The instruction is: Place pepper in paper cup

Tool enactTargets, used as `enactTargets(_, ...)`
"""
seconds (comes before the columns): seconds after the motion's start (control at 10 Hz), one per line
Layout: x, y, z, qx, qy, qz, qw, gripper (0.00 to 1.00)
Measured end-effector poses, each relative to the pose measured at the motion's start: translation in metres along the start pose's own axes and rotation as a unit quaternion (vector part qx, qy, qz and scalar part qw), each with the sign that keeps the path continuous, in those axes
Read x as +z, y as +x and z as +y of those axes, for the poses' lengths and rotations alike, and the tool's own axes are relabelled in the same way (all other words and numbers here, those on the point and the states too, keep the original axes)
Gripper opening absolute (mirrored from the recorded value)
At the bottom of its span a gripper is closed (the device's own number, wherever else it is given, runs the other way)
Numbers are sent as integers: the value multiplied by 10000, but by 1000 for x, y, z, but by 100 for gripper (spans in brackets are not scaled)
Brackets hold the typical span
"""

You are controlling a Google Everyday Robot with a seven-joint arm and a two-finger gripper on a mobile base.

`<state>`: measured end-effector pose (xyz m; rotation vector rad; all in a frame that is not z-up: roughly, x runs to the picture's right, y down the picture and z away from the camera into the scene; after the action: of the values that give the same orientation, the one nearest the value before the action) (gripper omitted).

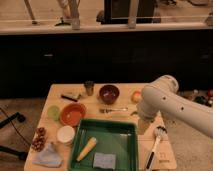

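Note:
The pepper is almost wholly hidden behind my arm at the table's right side; only a small dark-green tip (133, 113) shows left of the arm. My gripper (144, 126) points down at the table right where the pepper lies, between the green tray and the brush. The paper cup (65, 134) is short, white and round. It stands upright at the table's left front, just left of the tray and below the orange bowl (73, 114), far from the gripper.
A green tray (131, 131) holds a pale yellow vegetable (87, 148) and a grey sponge (104, 160). Around it are a dark red bowl (109, 93), a metal cup (89, 87), an orange fruit (135, 96), a fork (112, 110), a brush (154, 145), a pale-green disc (53, 112), grapes (38, 139) and a cloth (48, 155).

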<state>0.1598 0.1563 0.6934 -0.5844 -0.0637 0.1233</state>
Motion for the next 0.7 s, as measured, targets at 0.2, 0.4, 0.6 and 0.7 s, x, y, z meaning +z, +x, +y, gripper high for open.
enactTargets(0.2, 2, -3, 3, 8, 19, 4, 10000, 80)
enactTargets(0.4, -2, 7, -13, 121, 164, 37, 9998, 80)
enactTargets(0.6, -8, 36, -37, 312, 355, 58, 9989, 80)
enactTargets(0.7, -9, 45, -45, 379, 420, 62, 9984, 80)
